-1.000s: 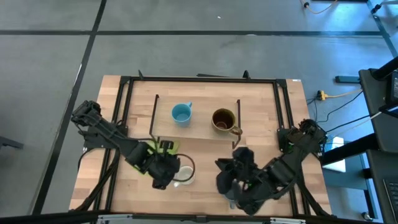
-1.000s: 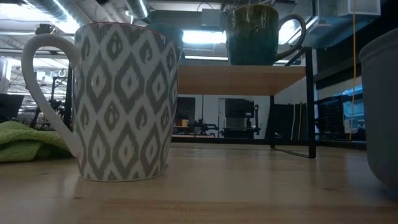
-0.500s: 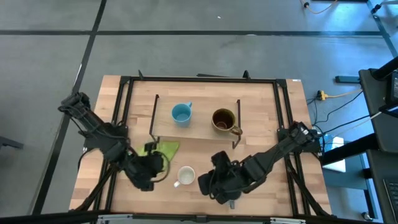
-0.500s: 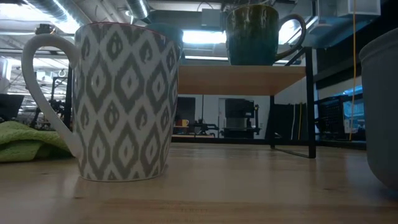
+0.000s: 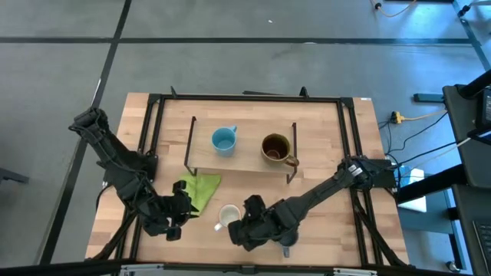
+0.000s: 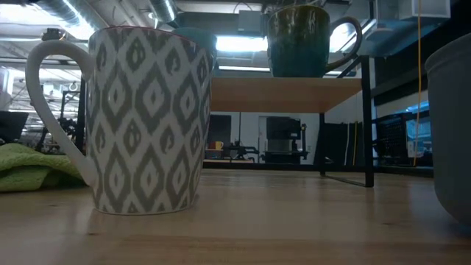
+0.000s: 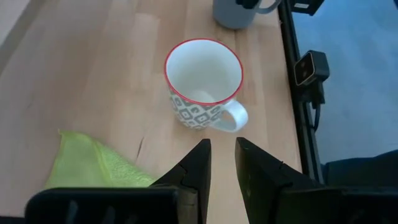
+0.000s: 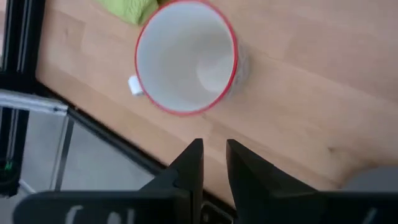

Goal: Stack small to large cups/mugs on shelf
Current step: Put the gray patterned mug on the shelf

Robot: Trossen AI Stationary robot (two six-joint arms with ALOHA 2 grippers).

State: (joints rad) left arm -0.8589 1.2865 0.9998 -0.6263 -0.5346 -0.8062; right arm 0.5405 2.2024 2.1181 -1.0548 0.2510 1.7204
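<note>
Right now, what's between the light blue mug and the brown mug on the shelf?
Nothing: in the high view only bare light-wood shelf board separates the light blue mug and brown mug.

Robotics lab or workshop, not a home. Grey concrete floor (image 5: 253, 69) with dark taped lines, wooden table (image 5: 322, 130) in a black metal frame (image 5: 245, 97), two dark robot arms mounted on it. Cables and a yellow cord (image 5: 418, 117) on the floor by equipment stands at the right. Low view shows exposed ceiling ducts (image 6: 158, 11), strip lights (image 6: 239, 44), more benches and gear behind.
</note>
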